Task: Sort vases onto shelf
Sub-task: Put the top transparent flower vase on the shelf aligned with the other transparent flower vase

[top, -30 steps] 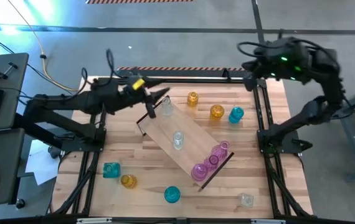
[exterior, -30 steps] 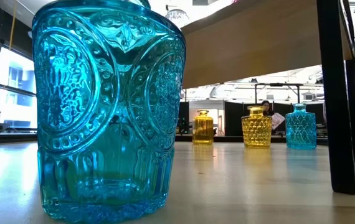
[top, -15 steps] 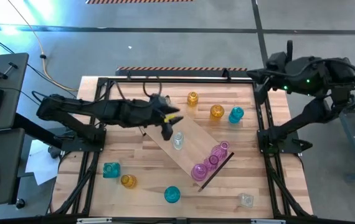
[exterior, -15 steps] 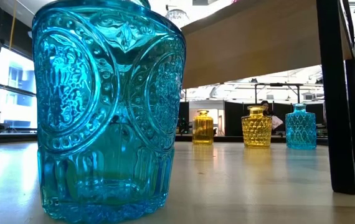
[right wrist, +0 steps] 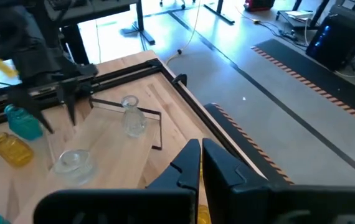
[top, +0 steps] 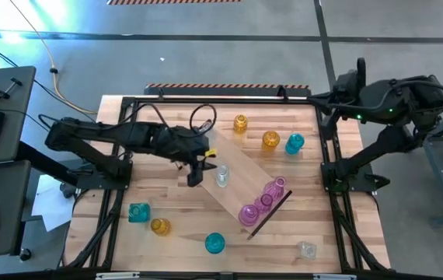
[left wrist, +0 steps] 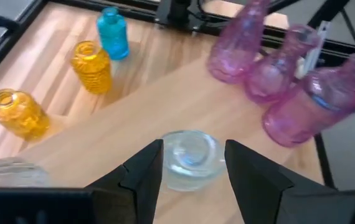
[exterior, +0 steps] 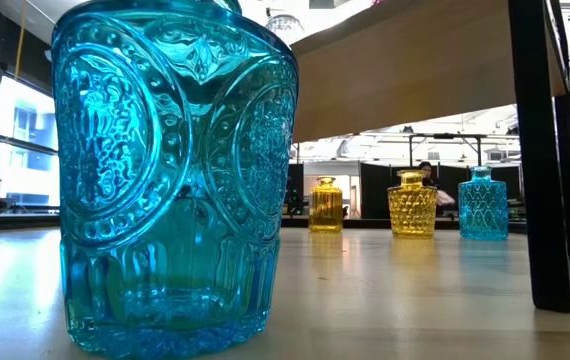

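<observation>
A: Fingers first — what's the left gripper (left wrist: 193,165) doing?

B: Its jaws stand apart, short of a small round clear glass vase (left wrist: 191,158) on the long light-wood shelf board (top: 241,183).

A: So which step?

B: Probably approaching that vase. Three pink glass vases (top: 262,201) stand at the shelf's far end.

A: And the right gripper (right wrist: 200,163)?

B: Closed, empty, waiting beyond the table's edge.

Left arm (top: 120,138) stretched inward, jaws apart, right arm (top: 392,101) folded back, jaws closed
</observation>
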### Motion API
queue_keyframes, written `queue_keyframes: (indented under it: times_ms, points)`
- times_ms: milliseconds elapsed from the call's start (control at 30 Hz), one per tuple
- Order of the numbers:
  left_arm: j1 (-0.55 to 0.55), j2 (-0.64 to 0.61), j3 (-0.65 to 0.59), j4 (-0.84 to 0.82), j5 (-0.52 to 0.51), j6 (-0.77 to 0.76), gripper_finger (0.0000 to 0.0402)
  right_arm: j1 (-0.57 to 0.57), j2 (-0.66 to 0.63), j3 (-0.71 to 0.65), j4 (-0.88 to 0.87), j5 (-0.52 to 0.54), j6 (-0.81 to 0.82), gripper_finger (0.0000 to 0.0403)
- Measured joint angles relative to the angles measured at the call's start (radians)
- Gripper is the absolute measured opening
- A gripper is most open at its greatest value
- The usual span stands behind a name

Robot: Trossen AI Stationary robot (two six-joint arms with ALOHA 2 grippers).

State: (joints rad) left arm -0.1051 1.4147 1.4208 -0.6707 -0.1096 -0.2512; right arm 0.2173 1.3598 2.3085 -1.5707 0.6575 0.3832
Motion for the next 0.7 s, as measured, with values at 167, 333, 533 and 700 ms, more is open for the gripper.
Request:
queue_keyframes:
  times_ms: [167,333,533,700]
  points:
    - [0.059,0.026,0.000,0.012,0.069,0.002,0.0174,0.020,0.000,0.000,0.000,-0.003,0.002,0.0000]
    - [0.064,0.084,0.001,0.026,0.160,0.010,0.0175,0.040,0.000,0.000,0.000,-0.003,0.009,0.0000]
    - [0.066,0.144,0.041,0.032,0.179,0.046,0.0175,0.054,0.000,0.000,0.000,-0.003,0.009,0.0000]
    - [0.078,0.184,0.076,-0.004,0.189,0.063,0.0175,0.054,0.000,0.000,0.000,-0.007,0.009,0.0000]
